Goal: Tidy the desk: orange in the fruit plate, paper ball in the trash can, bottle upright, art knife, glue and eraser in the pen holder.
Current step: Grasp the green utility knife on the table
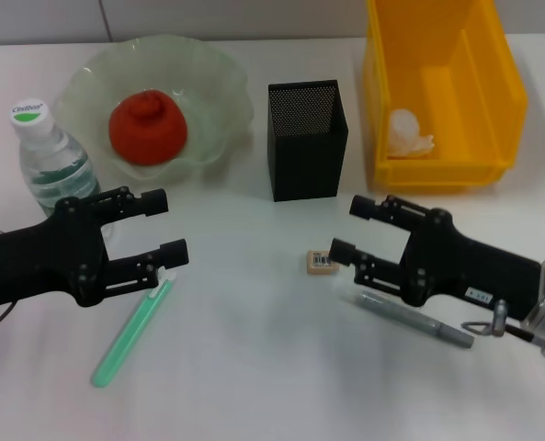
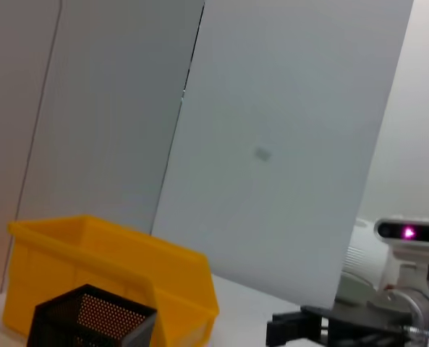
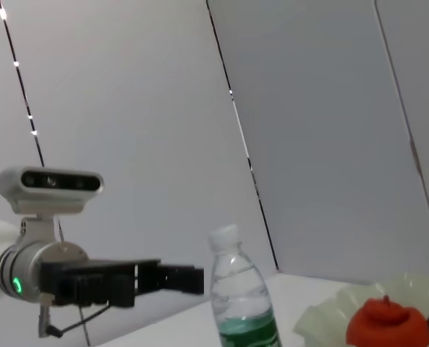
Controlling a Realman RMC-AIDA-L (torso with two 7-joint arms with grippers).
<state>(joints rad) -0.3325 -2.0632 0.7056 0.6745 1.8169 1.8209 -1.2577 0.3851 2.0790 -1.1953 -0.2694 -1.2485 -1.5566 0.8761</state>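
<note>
From the head camera, the orange (image 1: 147, 127) sits in the plate (image 1: 219, 69), the paper ball (image 1: 409, 131) is in the bin (image 1: 502, 87), and the bottle (image 1: 51, 161) stands up. I think the holder (image 1: 308, 140) step is next.

The green stick (image 1: 131, 333), eraser (image 1: 322, 262) and knife (image 1: 417, 320) lie on the table (image 1: 263, 367) in front of the holder.

The left gripper (image 1: 169, 225) hangs fairly high over the stick's top, jaws spread wide, holding nothing. It should drop and pinch.

The right gripper (image 1: 350, 228) hangs just beside the eraser, jaws also spread.

The left wrist camera shows the holder and bin. The right wrist camera shows the bottle and orange.

Pen holder (image 1: 308, 140) black perforated metal mesh; trash can (image 1: 445, 92) glossy yellow plastic; fruit plate (image 1: 154, 101) translucent, frosted.
</note>
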